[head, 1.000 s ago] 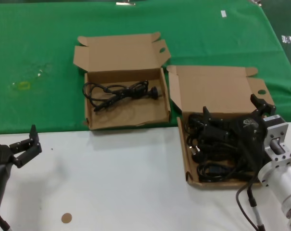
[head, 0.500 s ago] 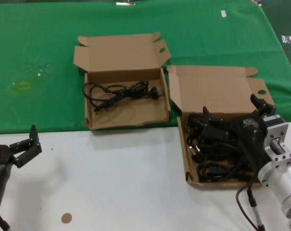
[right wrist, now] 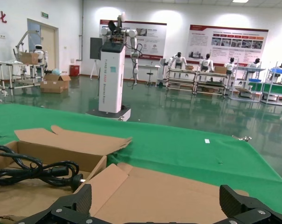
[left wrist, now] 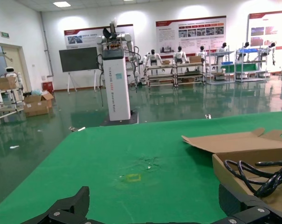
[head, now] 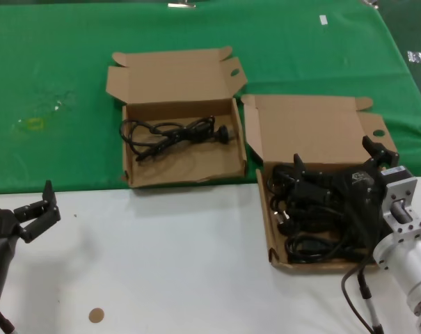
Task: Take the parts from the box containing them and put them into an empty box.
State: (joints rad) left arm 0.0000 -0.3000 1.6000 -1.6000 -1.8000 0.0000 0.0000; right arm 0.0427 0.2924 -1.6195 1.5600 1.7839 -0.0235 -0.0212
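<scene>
Our right claw (head: 339, 167) hangs over the full box (head: 311, 129), with its two fingers spread wide and nothing between them. Under it lies a heap of black cords (head: 314, 216), all mixed up together. One cord (head: 174, 133) already lies in the other box (head: 175, 76), which sits just beside the full box on the green cloth (head: 50, 76). Our left claw (head: 37, 205) waits over the white counter (head: 161, 264), well apart from both boxes, and its fingers are spread too. We think the cords are light and floppy, so a bundle will droop and swing when we lift it. The loops may catch on other cords and drag them up as well. The skin of a cord looks smooth, so a thin single strand could slip out. We think the best place to pinch is across the thick middle of one bundle, where many strands lie side by side. The hard plug at the end is another good spot, but we cannot tell which plug belongs to which cord in the heap.
</scene>
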